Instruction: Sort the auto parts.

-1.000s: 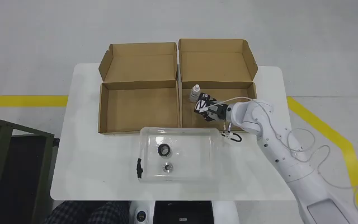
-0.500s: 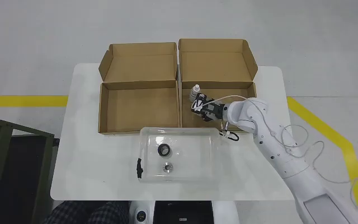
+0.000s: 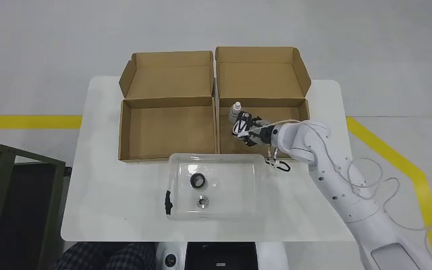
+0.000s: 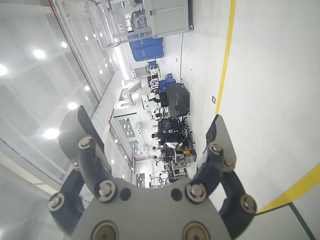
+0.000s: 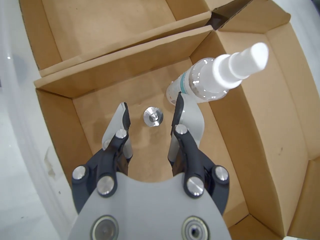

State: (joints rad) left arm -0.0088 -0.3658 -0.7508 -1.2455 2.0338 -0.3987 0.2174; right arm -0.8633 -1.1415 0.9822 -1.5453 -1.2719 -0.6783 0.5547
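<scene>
My right jaws hung spread and empty above the right cardboard box point(image 5: 232, 151). A small round metal part point(image 5: 153, 117) lay on the box floor in line with the gap between them, and a white-capped bottle point(image 5: 207, 83) stood just beside. My left jaws were spread too, gripping nothing; on the table point(image 3: 101, 135), the clear tray point(image 3: 246, 202) held a black ring point(image 3: 198, 180).

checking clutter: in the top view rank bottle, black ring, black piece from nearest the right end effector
1. bottle, beside the right end effector, in right box
2. black ring, inside clear tray
3. black piece, at tray's left edge
</scene>
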